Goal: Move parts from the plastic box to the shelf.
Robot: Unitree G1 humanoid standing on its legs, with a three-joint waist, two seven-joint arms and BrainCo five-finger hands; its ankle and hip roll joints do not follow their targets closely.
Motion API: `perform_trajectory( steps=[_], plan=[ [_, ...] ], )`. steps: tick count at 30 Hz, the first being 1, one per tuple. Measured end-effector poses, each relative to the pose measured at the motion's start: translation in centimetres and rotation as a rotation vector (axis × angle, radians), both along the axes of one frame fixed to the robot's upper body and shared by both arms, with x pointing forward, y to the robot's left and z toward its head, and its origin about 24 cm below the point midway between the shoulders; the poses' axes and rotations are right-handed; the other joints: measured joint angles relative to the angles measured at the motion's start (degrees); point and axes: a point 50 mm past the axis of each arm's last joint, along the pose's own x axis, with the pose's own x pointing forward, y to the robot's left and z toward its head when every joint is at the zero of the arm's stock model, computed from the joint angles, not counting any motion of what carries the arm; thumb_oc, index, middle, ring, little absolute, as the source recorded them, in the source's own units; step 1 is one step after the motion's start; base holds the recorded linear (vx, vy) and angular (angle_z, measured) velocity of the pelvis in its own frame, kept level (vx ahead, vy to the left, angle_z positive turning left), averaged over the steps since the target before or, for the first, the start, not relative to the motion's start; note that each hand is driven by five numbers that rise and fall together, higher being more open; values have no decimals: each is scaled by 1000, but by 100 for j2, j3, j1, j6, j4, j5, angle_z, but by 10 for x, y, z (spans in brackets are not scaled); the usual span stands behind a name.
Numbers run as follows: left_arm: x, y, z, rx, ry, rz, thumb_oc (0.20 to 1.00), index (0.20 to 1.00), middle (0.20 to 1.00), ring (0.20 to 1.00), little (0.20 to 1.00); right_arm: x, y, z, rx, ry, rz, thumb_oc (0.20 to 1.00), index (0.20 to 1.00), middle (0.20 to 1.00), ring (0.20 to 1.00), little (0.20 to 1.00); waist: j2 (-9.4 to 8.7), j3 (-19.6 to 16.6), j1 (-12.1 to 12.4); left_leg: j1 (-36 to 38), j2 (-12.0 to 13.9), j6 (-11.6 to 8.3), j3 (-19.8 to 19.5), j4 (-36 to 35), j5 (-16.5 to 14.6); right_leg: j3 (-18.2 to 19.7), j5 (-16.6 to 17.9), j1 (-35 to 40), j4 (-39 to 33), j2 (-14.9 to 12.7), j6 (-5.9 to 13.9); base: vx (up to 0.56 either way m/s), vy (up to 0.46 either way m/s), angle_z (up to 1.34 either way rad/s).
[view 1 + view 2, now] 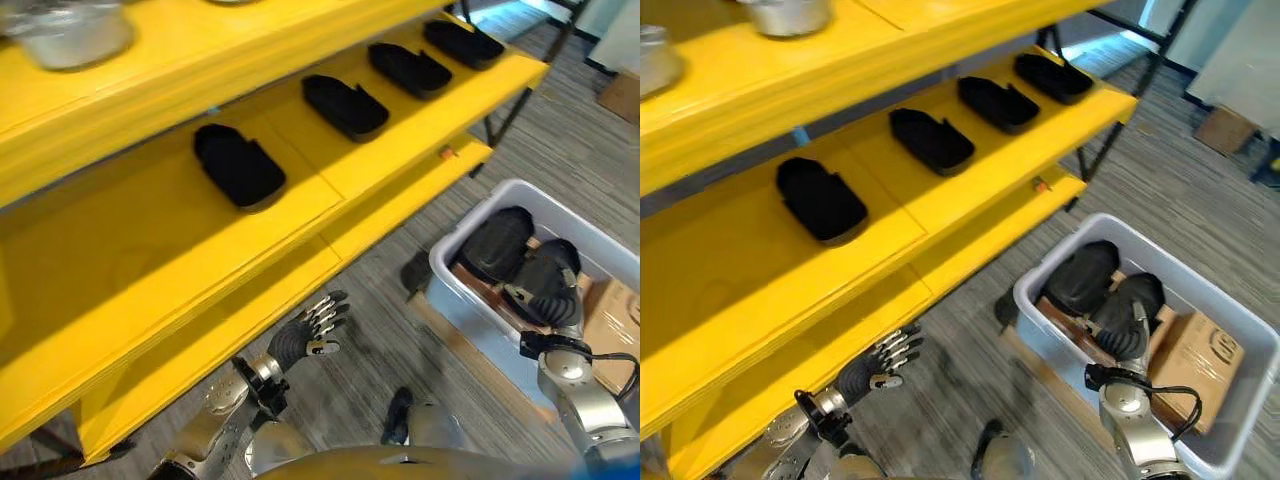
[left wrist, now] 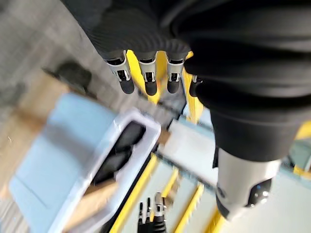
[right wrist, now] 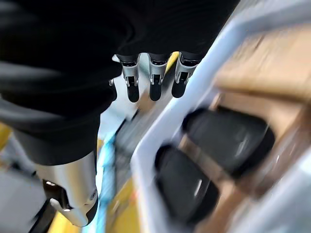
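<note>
Several flat black parts lie in a row on the middle board of the yellow shelf (image 1: 150,250), the nearest one (image 1: 238,165) at the left and the farthest (image 1: 463,43) at the right. The pale plastic box (image 1: 530,195) stands on the floor to the right with black parts (image 1: 495,243) inside. My right hand (image 1: 548,285) hangs over the box's near part, its fingers (image 3: 155,73) relaxed and holding nothing above two parts (image 3: 228,138). By the lowest shelf board, my left hand (image 1: 305,340) is open and empty, its fingers (image 2: 148,73) straight.
A metal pot (image 1: 70,35) stands on the top board. A cardboard carton (image 1: 1195,350) lies in the box's right end. Under the box is a flat board (image 1: 470,350), with a dark object (image 1: 417,270) on the floor at its corner. Another carton (image 1: 622,95) sits far right.
</note>
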Motion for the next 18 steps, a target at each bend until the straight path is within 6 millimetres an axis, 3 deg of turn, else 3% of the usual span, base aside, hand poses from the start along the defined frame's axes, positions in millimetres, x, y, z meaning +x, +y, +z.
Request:
perform_trajectory(
  steps=[3, 7, 11, 13, 15, 17, 18],
  plan=[
    [2, 4, 2, 1, -15, 17, 1000, 1000, 1000, 1000, 1000, -7, -23, 2, -54, -16, -113, 1000, 1000, 1000, 1000, 1000, 41, 214, -162, 54, 20, -141, 6, -148, 191, 75, -38, -166, 147, 46, -65, 30, -252, -18],
    [5, 6, 7, -10, -56, 44, 1000, 1000, 1000, 1000, 1000, -10, -30, 4, -74, -48, -166, 1000, 1000, 1000, 1000, 1000, 143, 351, -281, 156, -16, -197, 72, -338, 219, 98, -74, -247, 242, 47, -83, 25, -205, -5],
    [22, 8, 26, -35, -179, 118, 1000, 1000, 1000, 1000, 1000, -1, -33, 9, -126, -81, -158, 1000, 1000, 1000, 1000, 1000, 249, 410, -282, 194, -125, -283, 197, -673, 213, 246, -276, -767, 702, -14, -94, 35, -192, -22],
    [26, 11, 30, -50, -192, 158, 1000, 1000, 1000, 1000, 1000, 15, -31, 26, -144, -157, -136, 1000, 1000, 1000, 1000, 1000, 268, 411, -230, 394, -244, -299, -24, -794, 228, 610, -320, -1040, 936, -2, -155, 101, -182, -91],
    [28, 13, 32, -53, -205, 182, 1000, 1000, 1000, 1000, 1000, 19, -31, 30, -140, -172, -118, 1000, 1000, 1000, 1000, 1000, 206, 389, -183, 514, -321, -461, -725, -762, 515, 930, -321, -1158, 902, 98, -159, 114, -151, -96],
    [29, 18, 33, -53, -214, 234, 1000, 1000, 1000, 1000, 1000, 26, -28, 34, -129, -178, -70, 1000, 1000, 1000, 1000, 1000, 83, 405, -20, 340, -369, -262, -1875, -75, 567, 1527, -19, -1081, 593, 381, -305, 75, -150, -121],
    [28, 20, 31, -62, -209, 274, 1000, 1000, 1000, 1000, 1000, 29, -26, 35, -125, -176, -39, 1000, 1000, 1000, 1000, 1000, 19, 390, 57, 127, -549, -361, -2438, 328, -109, 1848, 177, -1004, 292, 467, -330, 117, -152, -137]
  ],
)
